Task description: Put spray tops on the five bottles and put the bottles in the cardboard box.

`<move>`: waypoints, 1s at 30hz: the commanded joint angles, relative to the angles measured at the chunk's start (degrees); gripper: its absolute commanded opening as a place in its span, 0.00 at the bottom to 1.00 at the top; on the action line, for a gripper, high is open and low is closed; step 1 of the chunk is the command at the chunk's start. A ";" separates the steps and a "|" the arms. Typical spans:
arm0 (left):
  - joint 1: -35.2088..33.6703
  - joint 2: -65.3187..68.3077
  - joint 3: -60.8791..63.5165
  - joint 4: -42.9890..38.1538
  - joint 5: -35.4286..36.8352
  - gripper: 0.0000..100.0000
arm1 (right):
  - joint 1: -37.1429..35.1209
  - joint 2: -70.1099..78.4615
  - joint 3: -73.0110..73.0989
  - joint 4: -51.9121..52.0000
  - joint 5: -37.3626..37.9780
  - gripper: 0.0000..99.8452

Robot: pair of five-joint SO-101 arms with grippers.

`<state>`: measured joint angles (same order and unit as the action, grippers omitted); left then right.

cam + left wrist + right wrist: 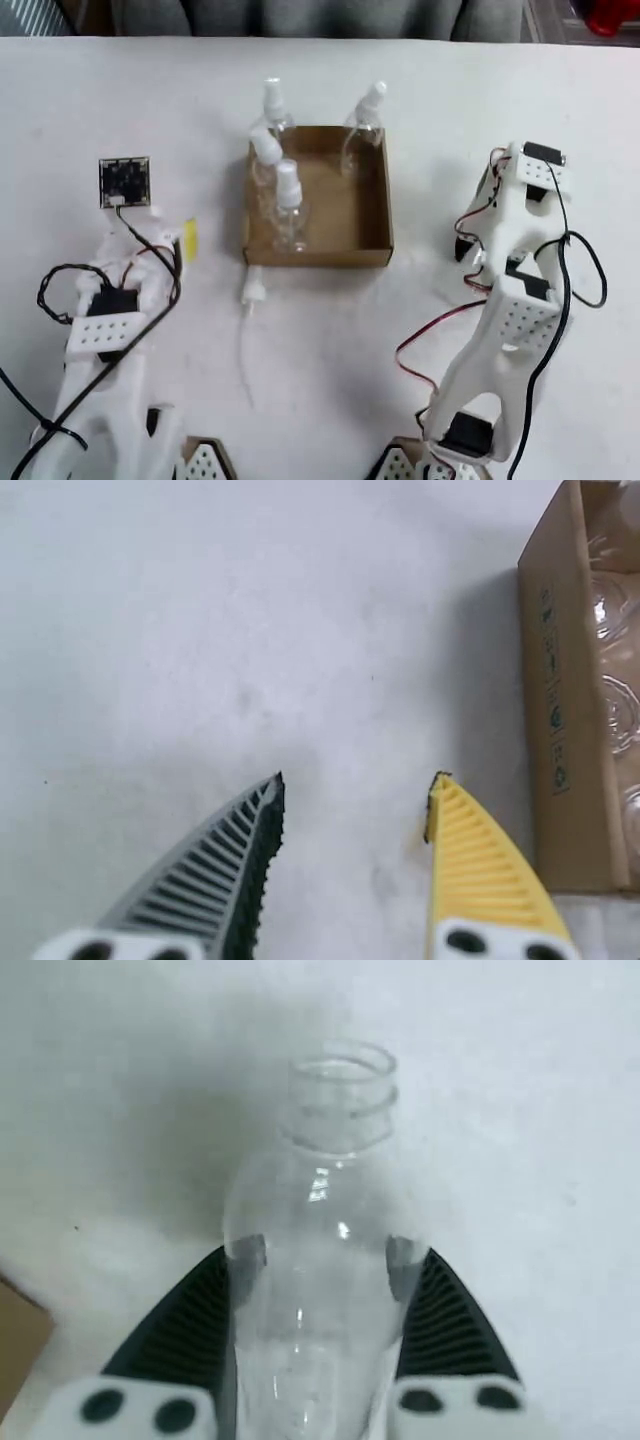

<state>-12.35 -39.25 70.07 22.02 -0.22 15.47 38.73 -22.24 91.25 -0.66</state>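
My right gripper [325, 1260] is shut on a clear bottle [330, 1210] with a bare open neck; its black fingers [190, 1320] press both sides of the body. In the high view that gripper [468, 255] sits right of the cardboard box [318, 252]. Several clear bottles with spray tops [288, 185] stand in the box. A loose white spray top [252, 290] lies on the table just in front of the box, its thin tube trailing toward me. My left gripper [358, 780] hangs open over bare table, left of the box [560, 730], holding nothing.
A small black square board [125, 182] on a cable is mounted on the left arm. Red and black cables loop around both arms. The white table [330, 380] runs between the two arm bases.
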 commanded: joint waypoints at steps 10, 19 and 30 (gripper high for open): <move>-0.40 -1.80 0.09 -1.05 -0.79 0.23 | 12.88 -13.93 2.02 7.69 24.70 0.01; -0.31 -1.80 0.18 -0.88 -0.79 0.23 | 24.31 -32.75 24.35 -0.48 35.60 0.01; -0.31 -1.80 0.18 -0.62 -0.79 0.23 | 27.56 -31.78 42.99 -21.76 42.73 0.15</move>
<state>-12.35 -39.25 70.68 22.02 -0.22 42.37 7.16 20.92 72.26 40.84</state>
